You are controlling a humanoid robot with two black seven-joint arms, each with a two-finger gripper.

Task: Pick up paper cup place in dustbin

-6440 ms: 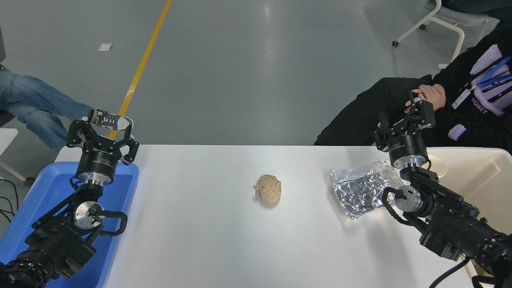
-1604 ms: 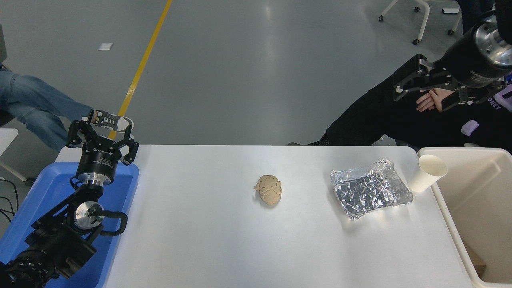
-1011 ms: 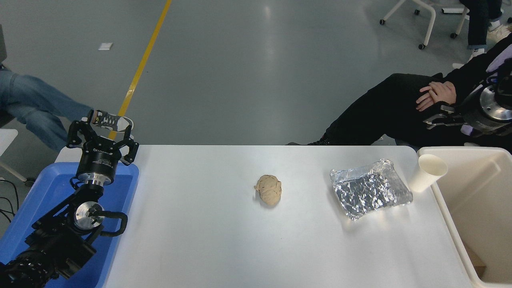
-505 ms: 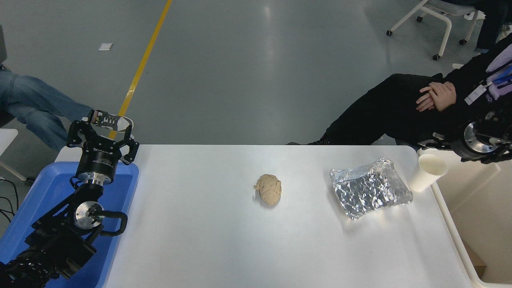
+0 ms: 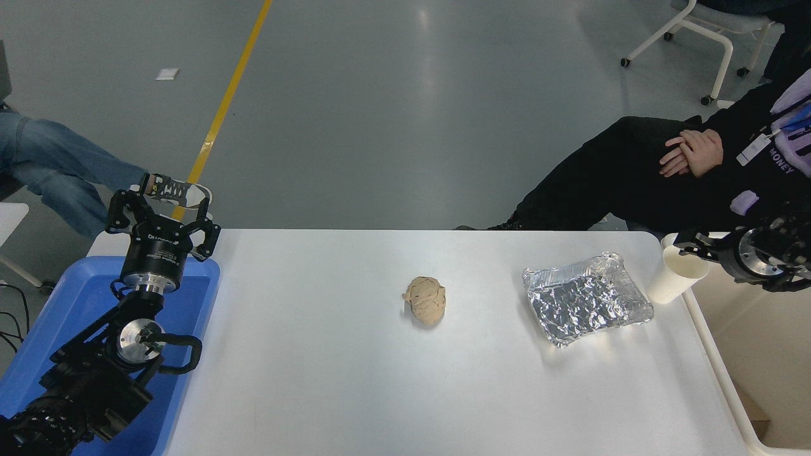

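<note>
Head view: paper cup upright, right gripper fingers at rim.

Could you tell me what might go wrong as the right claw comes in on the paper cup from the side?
1. The right claw is level with the rim of the paper cup, which stands upright at the table's right edge; a sideways nudge could tip the cup.
2. A tipped cup might roll onto the crumpled foil beside it rather than into the dustbin.
3. The cup looks thin, so a hard squeeze near the rim may crush it.
</note>
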